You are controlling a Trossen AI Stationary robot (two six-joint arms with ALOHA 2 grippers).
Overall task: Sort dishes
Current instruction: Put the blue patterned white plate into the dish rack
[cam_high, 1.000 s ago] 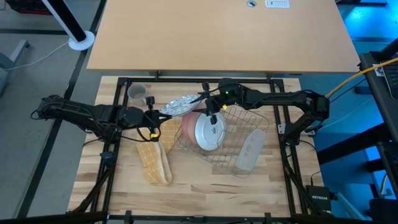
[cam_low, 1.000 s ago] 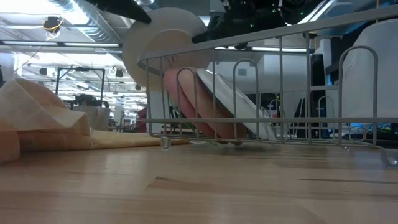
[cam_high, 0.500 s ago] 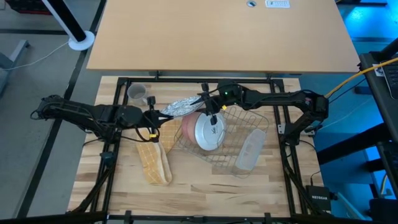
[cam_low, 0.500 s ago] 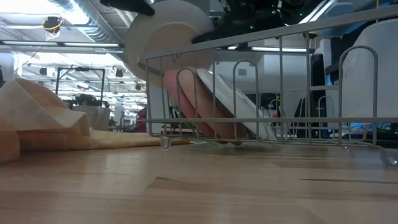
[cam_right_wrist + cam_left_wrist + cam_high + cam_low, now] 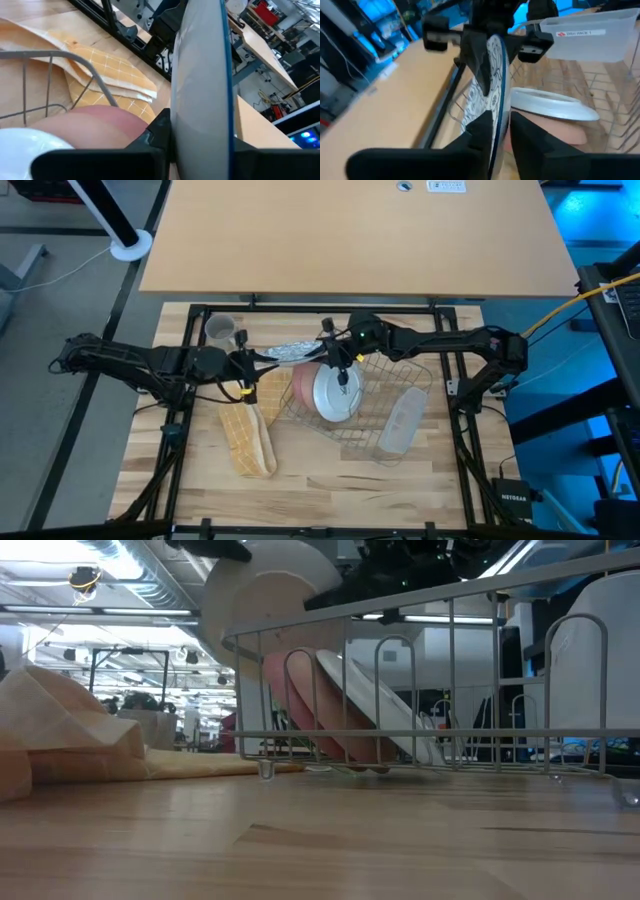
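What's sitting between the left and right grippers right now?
A patterned plate, blue-rimmed and on edge, spans the gap between the left gripper and the right gripper, only the right one gripping its rim; clearest in the high view.

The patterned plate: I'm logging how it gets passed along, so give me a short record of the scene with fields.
Item: patterned plate, blue rim, held on edge in the air
Position: over the wire dish rack's left edge
Left gripper: at the plate's left edge
Right gripper: closed on the plate's opposite edge
In rack: pink dish, white plate, clear tray
On table: grey mug, yellow checked cloth
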